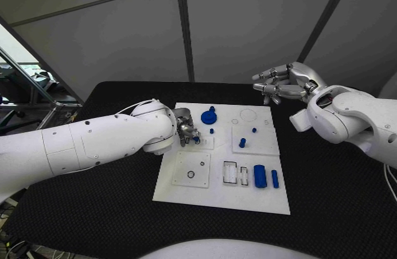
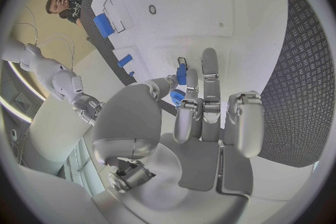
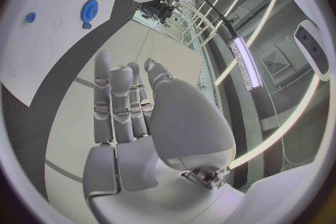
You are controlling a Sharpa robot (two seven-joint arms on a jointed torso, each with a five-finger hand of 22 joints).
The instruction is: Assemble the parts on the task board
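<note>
Looking down, we see the white board [image 1: 217, 199] lying flat in the middle of the black surface [image 1: 331, 179]. Small blue parts sit on it.

The left robot hand [image 1: 186, 132] reaches over the left side of the board, near its far half. Its fingers [image 2: 203, 95] point down at the board. In the left wrist view, they close around a small blue peg [image 2: 181, 74]. We cannot tell if the peg's tip touches the board.

The right robot hand [image 1: 285, 81] is up in the air past the far right corner of the board, well apart from it. Its fingers [image 3: 115, 101] are a bit curled and spread apart, and it holds nothing.

A round blue gear [image 1: 209, 117] sits near the far edge of the board, just beside the left robot hand. Two small blue pegs [image 1: 243, 142] stand on a raised square on the right side. A thick blue bar [image 1: 260, 176] and a thin blue bar [image 1: 275, 179] lie side by side near the right edge, closer to us. Next to them are two empty slots [image 1: 230, 172]. A square plate [image 1: 191, 169] with small rings sits on the near left part of the board.
</note>
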